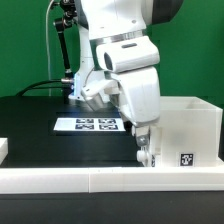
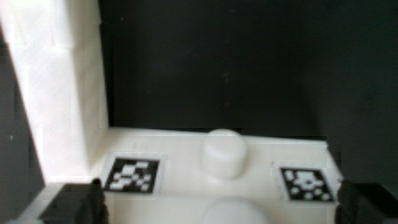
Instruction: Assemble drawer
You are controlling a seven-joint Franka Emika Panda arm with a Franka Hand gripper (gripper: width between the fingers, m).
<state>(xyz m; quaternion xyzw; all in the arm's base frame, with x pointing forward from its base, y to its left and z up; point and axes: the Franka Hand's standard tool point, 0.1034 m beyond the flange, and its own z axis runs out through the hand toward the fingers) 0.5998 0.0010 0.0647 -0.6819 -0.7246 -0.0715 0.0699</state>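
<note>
The gripper (image 1: 146, 152) hangs low over the black table (image 1: 30, 120), right beside the big white drawer casing (image 1: 185, 130), and its fingertips stay above the long white rail (image 1: 60, 177) along the front edge, so the tips are in sight in the exterior view. From the wrist camera only the two dark fingers (image 2: 64, 203) show at the corners of the picture, spread wide apart.

Between them in that wrist view sits a white drawer part (image 2: 214, 165) with a rounded knob (image 2: 222, 152) and a square tag on either side of it. The picture is blurred, so I would say it is possibly the front of a small tray, but I cannot be sure. A pale white wall (image 2: 54, 90) runs up one side of it, washed out by the light.

The arm (image 1: 125, 60) comes down steeply, wrist bent, hand pointing downward.

The casing stands upright at the exterior view's right, a tag on its near face. The marker board (image 1: 90, 125) lies flat on the table behind the hand.
</note>
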